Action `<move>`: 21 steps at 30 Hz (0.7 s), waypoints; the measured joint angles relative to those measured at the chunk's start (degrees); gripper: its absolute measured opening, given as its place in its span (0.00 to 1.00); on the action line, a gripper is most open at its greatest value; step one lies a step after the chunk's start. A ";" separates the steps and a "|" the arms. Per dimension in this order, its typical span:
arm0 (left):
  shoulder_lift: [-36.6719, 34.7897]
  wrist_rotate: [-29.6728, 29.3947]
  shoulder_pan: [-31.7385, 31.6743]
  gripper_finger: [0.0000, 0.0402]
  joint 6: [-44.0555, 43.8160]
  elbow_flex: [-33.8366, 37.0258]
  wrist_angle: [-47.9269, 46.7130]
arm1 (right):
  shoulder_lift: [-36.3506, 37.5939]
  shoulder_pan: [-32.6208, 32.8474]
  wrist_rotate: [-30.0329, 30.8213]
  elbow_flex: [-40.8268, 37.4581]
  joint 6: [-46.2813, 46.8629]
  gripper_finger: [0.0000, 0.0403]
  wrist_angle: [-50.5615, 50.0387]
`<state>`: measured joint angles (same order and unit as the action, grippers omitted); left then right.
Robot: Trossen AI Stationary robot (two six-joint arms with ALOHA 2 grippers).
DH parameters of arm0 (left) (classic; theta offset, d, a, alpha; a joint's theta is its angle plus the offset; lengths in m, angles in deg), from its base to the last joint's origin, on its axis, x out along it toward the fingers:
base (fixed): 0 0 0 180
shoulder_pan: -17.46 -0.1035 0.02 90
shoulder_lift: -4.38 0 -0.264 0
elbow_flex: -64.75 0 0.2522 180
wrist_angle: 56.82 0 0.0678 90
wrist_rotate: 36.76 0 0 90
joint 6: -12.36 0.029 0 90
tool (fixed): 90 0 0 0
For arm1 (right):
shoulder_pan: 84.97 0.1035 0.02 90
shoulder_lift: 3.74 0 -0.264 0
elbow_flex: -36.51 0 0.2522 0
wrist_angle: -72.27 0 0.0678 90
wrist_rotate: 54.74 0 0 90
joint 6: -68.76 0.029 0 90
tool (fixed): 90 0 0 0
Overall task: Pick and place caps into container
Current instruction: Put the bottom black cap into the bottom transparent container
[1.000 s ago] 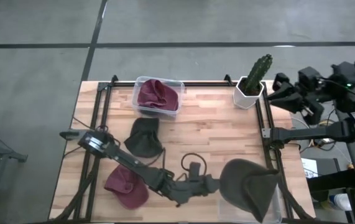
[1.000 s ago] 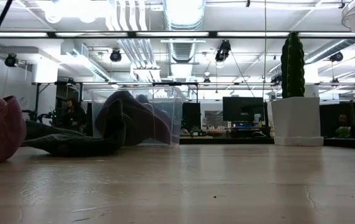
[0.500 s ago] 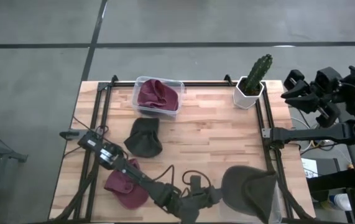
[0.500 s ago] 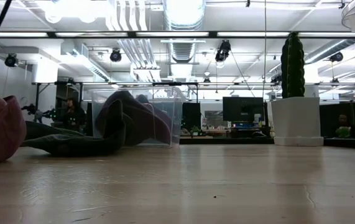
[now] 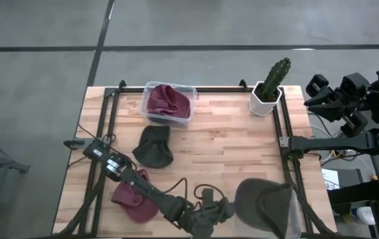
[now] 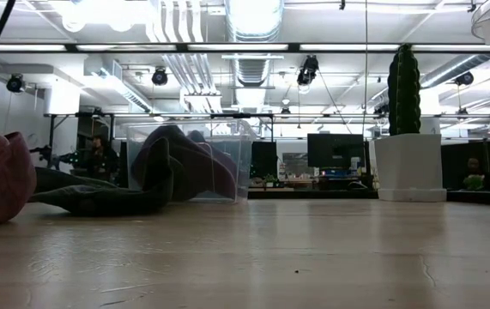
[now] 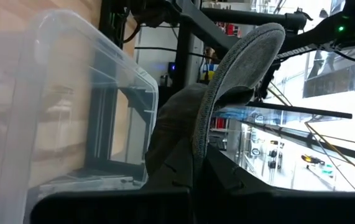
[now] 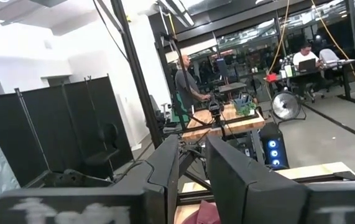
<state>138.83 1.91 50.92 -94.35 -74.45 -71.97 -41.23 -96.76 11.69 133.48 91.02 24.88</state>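
Left gripper (image 5: 227, 210) sits at the bottom center of your high view, clamped on an olive cap (image 5: 263, 206) held over a clear bin (image 7: 71, 112) at the lower right. Right gripper (image 5: 322, 93) waits off the table at the upper right, fingers (image 8: 227, 171) slightly apart. Container (image 5: 169, 101) at top center holds a maroon cap (image 5: 166, 99); another olive cap (image 5: 154, 147) lies just below it, another maroon cap (image 5: 133, 197) at lower left.
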 joint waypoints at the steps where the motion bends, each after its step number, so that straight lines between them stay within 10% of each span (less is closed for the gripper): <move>1: 0.00 0.18 -0.03 0.02 -0.12 0.00 0.01 | 0.00 0.00 0.00 -0.01 -0.02 0.19 0.00; 10: 0.00 1.39 -0.83 0.04 -2.11 0.02 -0.03 | -0.02 0.00 0.01 0.01 -0.44 0.18 0.00; 21: -0.02 7.49 -2.24 0.31 -2.96 0.11 0.28 | -0.02 0.00 0.02 0.01 -2.80 0.19 0.00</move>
<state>138.81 9.40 48.69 -97.31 -74.35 -71.69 -41.26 -96.76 11.71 133.49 88.22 24.88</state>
